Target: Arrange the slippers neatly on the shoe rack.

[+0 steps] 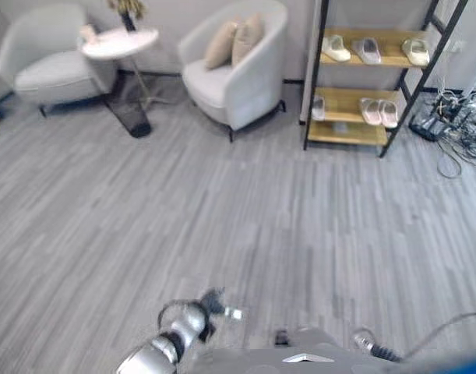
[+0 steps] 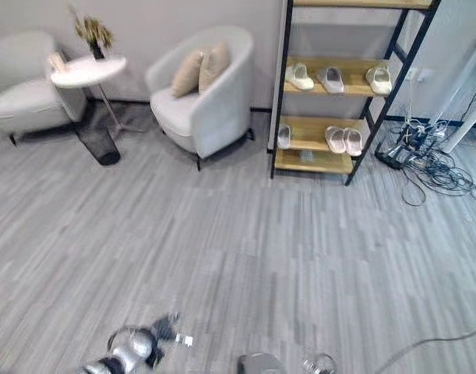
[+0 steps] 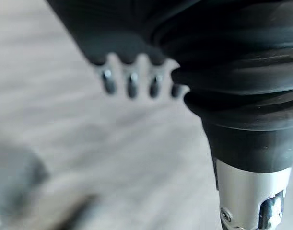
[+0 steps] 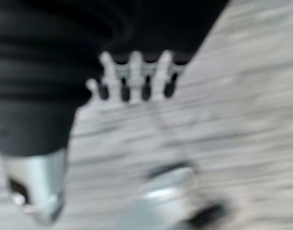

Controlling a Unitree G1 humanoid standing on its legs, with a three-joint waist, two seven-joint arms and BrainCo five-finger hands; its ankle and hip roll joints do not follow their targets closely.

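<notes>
The left hand [image 3: 132, 79] is seen with fingers straight and nothing held; the right hand [image 4: 136, 79] likewise, both hanging over bare floor [image 1: 222, 226]. Slippers [image 1: 378, 111] are already spread across two shelves of the shoe rack [image 1: 374, 78] at one o'clock, well apart from the robot, probably awaiting tidier pairing.

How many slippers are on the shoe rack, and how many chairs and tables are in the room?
Slippers on the upper shelf: 3 (cream, grey, cream)
Slippers on the lower shelf: 3 (white, pink pair)
Armchairs: 2
Round side table: 1
Total: 9
</notes>
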